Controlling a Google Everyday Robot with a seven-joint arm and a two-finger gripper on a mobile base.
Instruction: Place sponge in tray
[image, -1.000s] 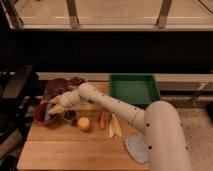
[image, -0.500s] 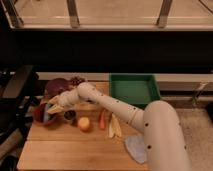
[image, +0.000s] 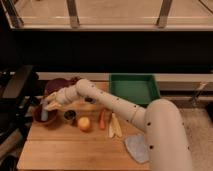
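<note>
The green tray (image: 133, 88) sits at the back right of the wooden table (image: 60, 150). My arm reaches from the lower right across to the far left, away from the tray. My gripper (image: 48, 106) hangs over a red bowl (image: 38, 119) at the table's left edge. A small pale blue-grey block, the sponge (image: 45, 116), shows right under the gripper, inside the bowl's rim. I cannot tell whether the gripper holds it or it rests in the bowl.
A purple bowl (image: 56, 85) stands behind the gripper. A small dark cup (image: 70, 116), an orange fruit (image: 84, 123), a carrot (image: 102, 120) and a banana (image: 115, 126) lie mid-table. A grey-blue cloth (image: 136, 148) lies front right, under my arm.
My gripper has risen a little over the red bowl. The sponge has moved a little left. Nothing else has moved.
</note>
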